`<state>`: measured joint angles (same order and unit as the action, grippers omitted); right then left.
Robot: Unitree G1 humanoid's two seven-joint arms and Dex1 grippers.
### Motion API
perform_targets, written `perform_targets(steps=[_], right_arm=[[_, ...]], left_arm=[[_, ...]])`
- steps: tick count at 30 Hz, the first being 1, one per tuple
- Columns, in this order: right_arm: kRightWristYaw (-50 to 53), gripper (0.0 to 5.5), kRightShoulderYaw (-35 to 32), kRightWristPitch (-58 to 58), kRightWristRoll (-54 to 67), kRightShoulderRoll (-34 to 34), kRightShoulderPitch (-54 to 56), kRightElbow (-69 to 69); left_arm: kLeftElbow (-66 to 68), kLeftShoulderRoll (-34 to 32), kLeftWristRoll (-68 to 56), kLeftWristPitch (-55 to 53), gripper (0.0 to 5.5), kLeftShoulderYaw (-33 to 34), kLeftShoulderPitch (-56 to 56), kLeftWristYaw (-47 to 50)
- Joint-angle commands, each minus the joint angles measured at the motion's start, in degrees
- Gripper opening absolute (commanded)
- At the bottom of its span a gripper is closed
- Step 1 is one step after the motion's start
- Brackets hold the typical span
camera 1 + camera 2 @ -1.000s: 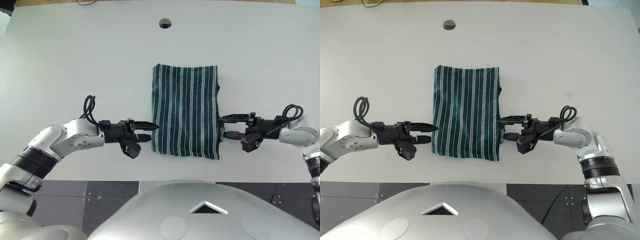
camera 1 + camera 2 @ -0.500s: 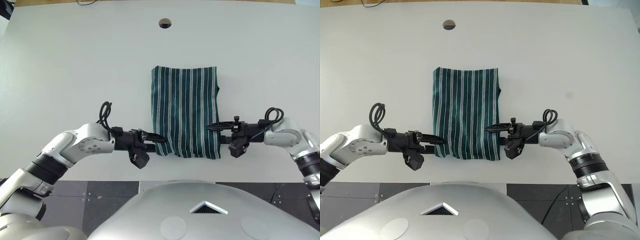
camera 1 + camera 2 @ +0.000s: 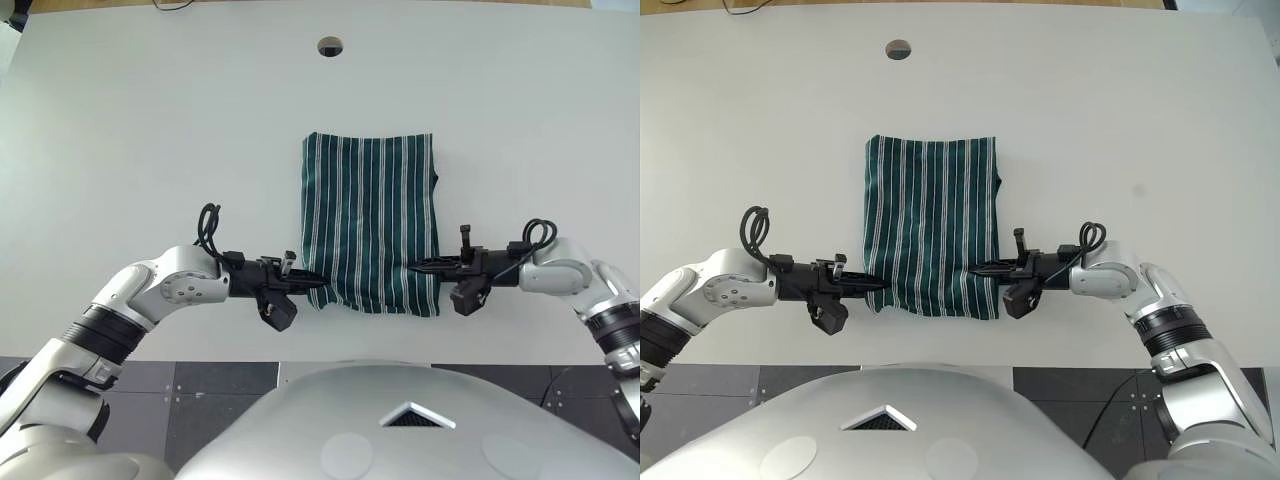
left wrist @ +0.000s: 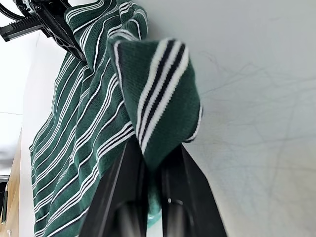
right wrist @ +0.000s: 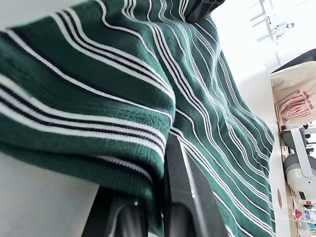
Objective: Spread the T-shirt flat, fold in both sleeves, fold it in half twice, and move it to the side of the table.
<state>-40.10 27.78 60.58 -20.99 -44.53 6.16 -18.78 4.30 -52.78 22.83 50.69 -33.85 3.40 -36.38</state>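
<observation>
T-shirt (image 3: 368, 215) lies mid tabletop (image 3: 150, 130) as striped rectangle, sleeves apparently already folded in. Left gripper (image 3: 312, 283) at near-left corner, right gripper (image 3: 420, 266) at near-right corner, both jaws clenched on fabric. Symmetric corner hold probably for carrying near edge to far edge: first half-fold.

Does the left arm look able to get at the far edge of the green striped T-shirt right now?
Probably not yet: the left gripper is shut on the green striped T-shirt's near left corner. Once released, nothing on the white table blocks the way.
</observation>
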Motion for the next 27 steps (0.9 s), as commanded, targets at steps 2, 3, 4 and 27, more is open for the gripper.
perform_targets(steps=[2,3,4,27], right_arm=[[-6.4,0.14,3.4,-6.0,5.0,-2.1,-1.7,0.6],[-9.4,0.14,4.2,-9.3,10.6,-3.0,-2.9,3.1],[-13.1,0.14,4.9,-14.7,17.9,-4.6,-4.4,7.2],[-20.7,0.13,-9.5,-71.7,51.2,0.5,-1.6,26.5]], left_arm=[[2.2,1.0,0.0,-1.8,0.13,-0.5,-2.0,-2.6],[0.9,0.7,-3.4,-4.2,0.13,-0.4,-3.1,-4.2],[-2.6,-0.1,-10.7,-10.9,0.13,-0.2,-5.0,-7.6],[-7.1,9.9,-54.4,-56.7,0.13,18.9,0.8,-22.6]])
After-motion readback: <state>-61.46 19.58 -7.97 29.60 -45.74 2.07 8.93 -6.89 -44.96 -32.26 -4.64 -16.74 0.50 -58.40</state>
